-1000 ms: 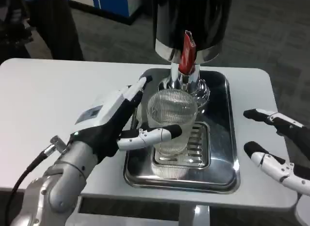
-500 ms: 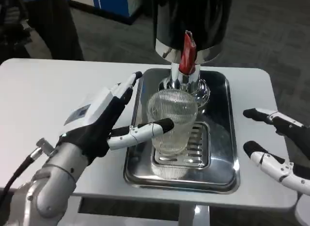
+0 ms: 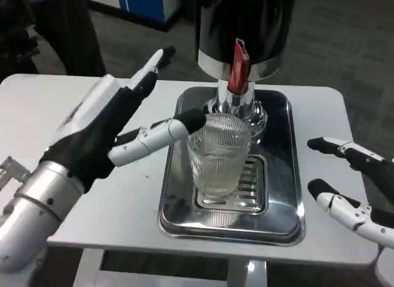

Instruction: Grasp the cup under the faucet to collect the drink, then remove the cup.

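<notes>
Steel drip tray [image 3: 289, 176] carries the ribbed glass cup [image 3: 218, 154], upright on its grate below the red faucet lever [image 3: 239, 66]. Left hand [image 3: 108, 130], fingers spread and empty, sits just left of it, nearer than the open right hand [image 3: 351, 188].

Ribbed clear cup [image 3: 218, 154] on steel drip tray [image 3: 289, 176] under faucet [image 3: 237, 68], open left hand [image 3: 117, 130] just beside.

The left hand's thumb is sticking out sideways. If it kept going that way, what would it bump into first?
Most likely the ribbed glass cup on the drip tray. The left hand is open, and its thumb tip sits right by the cup's rim, under the red tap lever. Whether it already touches is hard to tell.
</notes>
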Controlling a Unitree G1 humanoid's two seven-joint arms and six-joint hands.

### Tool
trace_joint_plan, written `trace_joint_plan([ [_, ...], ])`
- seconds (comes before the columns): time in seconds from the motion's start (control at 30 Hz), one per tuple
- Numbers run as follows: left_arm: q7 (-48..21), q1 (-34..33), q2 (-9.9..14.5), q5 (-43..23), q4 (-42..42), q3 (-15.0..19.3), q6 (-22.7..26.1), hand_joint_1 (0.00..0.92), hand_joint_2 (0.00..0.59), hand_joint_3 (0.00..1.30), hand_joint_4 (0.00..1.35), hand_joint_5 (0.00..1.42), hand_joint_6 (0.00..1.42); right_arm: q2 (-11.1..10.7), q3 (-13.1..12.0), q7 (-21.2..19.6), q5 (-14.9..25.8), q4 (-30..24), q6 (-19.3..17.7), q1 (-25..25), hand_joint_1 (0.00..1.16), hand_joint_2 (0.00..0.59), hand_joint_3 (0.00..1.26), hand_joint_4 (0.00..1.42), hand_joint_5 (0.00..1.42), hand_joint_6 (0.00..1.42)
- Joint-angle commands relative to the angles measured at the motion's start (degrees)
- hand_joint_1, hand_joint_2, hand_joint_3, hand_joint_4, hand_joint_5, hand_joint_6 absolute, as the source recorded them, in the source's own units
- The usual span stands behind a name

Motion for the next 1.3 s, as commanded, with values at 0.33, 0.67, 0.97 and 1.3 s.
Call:
trace_joint_plan([
  [0.33,-3.04,-5.36,-1.95,-17.94,5.59,4.52,-1.64,0.0,0.007,0.04,0.0,0.06,0.07,0.21,0.79,-0.68,-0.4,0.07,0.53,-0.91,0.34,0.39,0.2,0.15,0.11,0.12],
  [0.67,-5.95,-8.04,-1.9,-24.6,7.08,4.09,-0.41,0.022,0.032,0.17,0.13,0.18,0.16,0.22,1.19,-0.72,-0.82,0.04,1.18,-1.41,0.34,0.39,0.2,0.15,0.11,0.12],
  [0.97,-7.07,-9.28,-1.64,-27.71,7.65,4.11,0.31,0.022,0.034,0.2,0.18,0.22,0.18,0.2,1.4,-0.74,-0.95,0.02,1.42,-1.55,0.34,0.39,0.2,0.15,0.11,0.12],
  [1.3,-8.35,-12.33,-2.66,-30.23,12.76,3.72,0.59,0.022,0.034,0.2,0.2,0.23,0.19,0.11,1.05,-0.7,-0.84,0.08,1.5,-1.56,0.34,0.39,0.2,0.15,0.11,0.12],
])
